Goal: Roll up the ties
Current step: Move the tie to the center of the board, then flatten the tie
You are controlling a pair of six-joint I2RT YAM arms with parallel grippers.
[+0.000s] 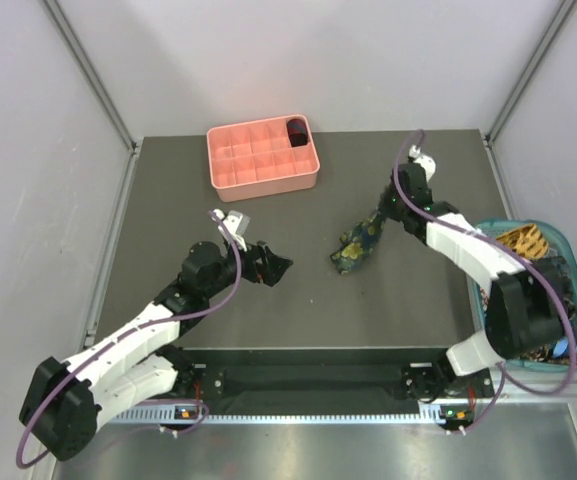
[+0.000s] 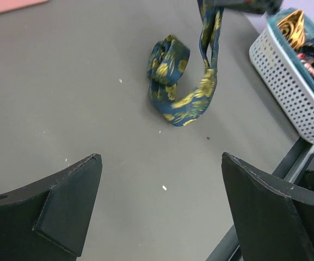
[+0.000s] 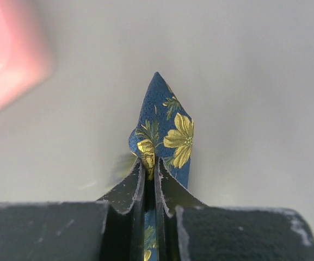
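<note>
Right gripper [image 3: 150, 163] has its jaws clamped together on the pointed end of the navy tie with yellow flowers [image 3: 167, 128]. The tip pokes out past the fingers, held up off the table [image 1: 168, 210]. The rest of that tie hangs down from the grip to mid-table, where its lower part lies in a loose, partly coiled curl. Left gripper [image 1: 273, 266] has its jaws wide apart and holds nothing; it sits high over the table to the left of the tie, well apart from it. Salmon-pink grid tray [image 1: 264, 186] is at the far edge, with a dark rolled tie [image 1: 296, 132] in its far right corner compartment. Teal basket [image 1: 545, 229] is at the right edge beside the right arm. Inside are a gold-striped tie [image 1: 522, 240] and other dark fabric; count unclear.
</note>
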